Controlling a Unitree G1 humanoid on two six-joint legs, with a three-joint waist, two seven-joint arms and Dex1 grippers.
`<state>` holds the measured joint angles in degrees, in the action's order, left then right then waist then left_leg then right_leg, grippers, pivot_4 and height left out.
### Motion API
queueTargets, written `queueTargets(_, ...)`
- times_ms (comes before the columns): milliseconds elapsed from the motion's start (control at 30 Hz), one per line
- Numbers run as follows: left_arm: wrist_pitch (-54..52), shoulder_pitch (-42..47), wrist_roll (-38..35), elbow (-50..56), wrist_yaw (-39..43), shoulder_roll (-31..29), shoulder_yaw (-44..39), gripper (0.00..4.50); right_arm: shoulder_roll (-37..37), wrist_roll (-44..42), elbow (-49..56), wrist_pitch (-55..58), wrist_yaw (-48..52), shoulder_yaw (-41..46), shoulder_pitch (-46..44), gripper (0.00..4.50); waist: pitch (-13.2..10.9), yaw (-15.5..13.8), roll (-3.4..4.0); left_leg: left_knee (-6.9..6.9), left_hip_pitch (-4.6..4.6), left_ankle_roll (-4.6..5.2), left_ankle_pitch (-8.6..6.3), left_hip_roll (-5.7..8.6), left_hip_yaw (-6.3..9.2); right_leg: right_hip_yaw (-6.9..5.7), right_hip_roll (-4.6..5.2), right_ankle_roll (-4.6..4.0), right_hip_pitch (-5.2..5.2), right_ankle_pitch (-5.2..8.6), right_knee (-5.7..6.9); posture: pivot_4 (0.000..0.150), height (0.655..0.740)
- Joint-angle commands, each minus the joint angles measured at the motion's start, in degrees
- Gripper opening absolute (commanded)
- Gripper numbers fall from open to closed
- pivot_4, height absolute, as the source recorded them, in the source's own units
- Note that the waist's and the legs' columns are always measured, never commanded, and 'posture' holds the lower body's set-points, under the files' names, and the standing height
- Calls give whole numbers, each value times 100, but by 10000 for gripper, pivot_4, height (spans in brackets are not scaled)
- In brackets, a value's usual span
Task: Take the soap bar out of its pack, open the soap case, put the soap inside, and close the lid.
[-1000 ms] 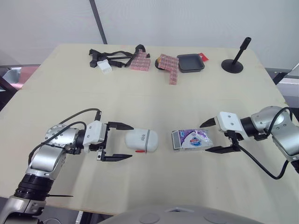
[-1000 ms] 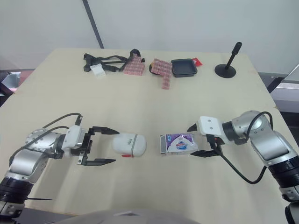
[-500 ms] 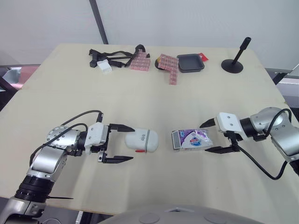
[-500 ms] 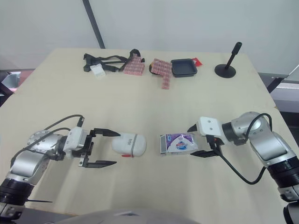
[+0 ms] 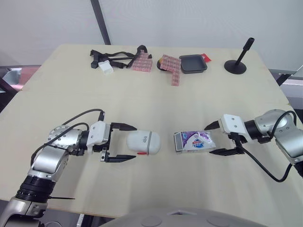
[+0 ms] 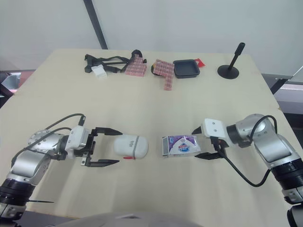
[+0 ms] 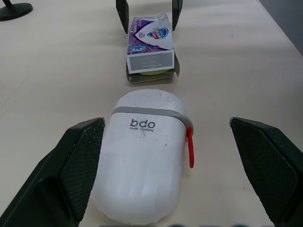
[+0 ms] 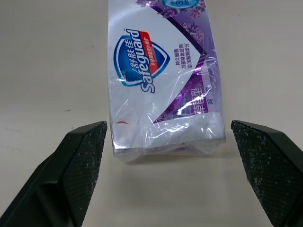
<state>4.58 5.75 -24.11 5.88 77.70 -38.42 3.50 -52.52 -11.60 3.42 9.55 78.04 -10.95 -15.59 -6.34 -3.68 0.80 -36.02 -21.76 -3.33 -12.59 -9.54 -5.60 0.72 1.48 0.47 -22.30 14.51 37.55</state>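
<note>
A white soap case (image 5: 143,142) with a grey band and a red clasp lies on its side on the table, lid shut. My left gripper (image 5: 133,142) is open, its fingertips on either side of the case's left end without touching it. In the left wrist view the case (image 7: 144,156) lies between the fingers (image 7: 83,156). The purple and white soap pack (image 5: 194,141) lies to the right of the case, its open flap end facing the case. My right gripper (image 5: 208,140) stands open around the pack's (image 8: 163,80) right end.
At the table's far side lie a black strap with a white piece (image 5: 111,60), pink patterned packs (image 5: 142,62), a small black tray (image 5: 193,64) and a black stand (image 5: 236,66). Bare table surface (image 5: 151,101) lies between them and the grippers.
My left gripper has crept slightly toward the soap case. The right gripper, the case and the pack have barely shifted.
</note>
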Motion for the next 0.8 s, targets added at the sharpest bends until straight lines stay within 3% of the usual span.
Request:
queueTargets(33, -8, -13, -55, 224, -49, -16, -12, 45000, -12, 9, -11, -147, 54, 54, -25, 39032, 0, 0, 0, 0, 0, 0, 0, 0, 0, 0, 0, 0, 0, 0, 0, 1500, 7400)
queueTargets(67, -20, -12, -56, 237, -62, -17, -15, 45000, -4, 10, -19, -166, 49, 53, -16, 37667, 0, 1, 0, 0, 0, 0, 0, 0, 0, 0, 0, 0, 0, 0, 0, 1500, 7400)
queueTargets(200, -67, -19, -55, 307, -121, -12, -13, 45000, 26, 15, -1, -222, 13, 54, 41, 24395, 0, 0, 0, 0, 0, 0, 0, 0, 0, 0, 0, 0, 0, 0, 0, 1500, 7400)
queueTargets(800, -88, -14, -40, 305, -147, -15, -15, 45000, 58, 80, -104, -321, -35, 75, -6, 24395, 0, 39, 0, 0, 1, 0, 0, 0, 0, 0, 0, 0, 1, 0, 1, 1500, 7400)
